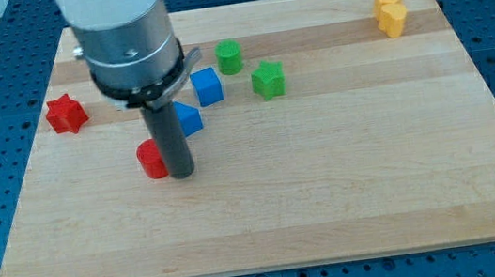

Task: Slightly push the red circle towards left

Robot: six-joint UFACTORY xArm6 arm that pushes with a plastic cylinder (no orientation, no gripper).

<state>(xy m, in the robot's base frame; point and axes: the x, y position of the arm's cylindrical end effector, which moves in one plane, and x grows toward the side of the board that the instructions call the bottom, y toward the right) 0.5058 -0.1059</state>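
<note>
tip [182, 175] sits touching the red circle's [152, 159] right side, circle lies view-left of it; end effector is a bare rod, no jaws

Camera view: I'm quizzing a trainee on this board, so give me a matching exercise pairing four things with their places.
Things:
1. red circle
2. red star
3. yellow block
4. my tip

Places:
A. the view's top right corner
B. near the board's left edge
C. just left of my tip
D. against the red circle's right side

Pairs: 1-C, 2-B, 3-A, 4-D
</note>
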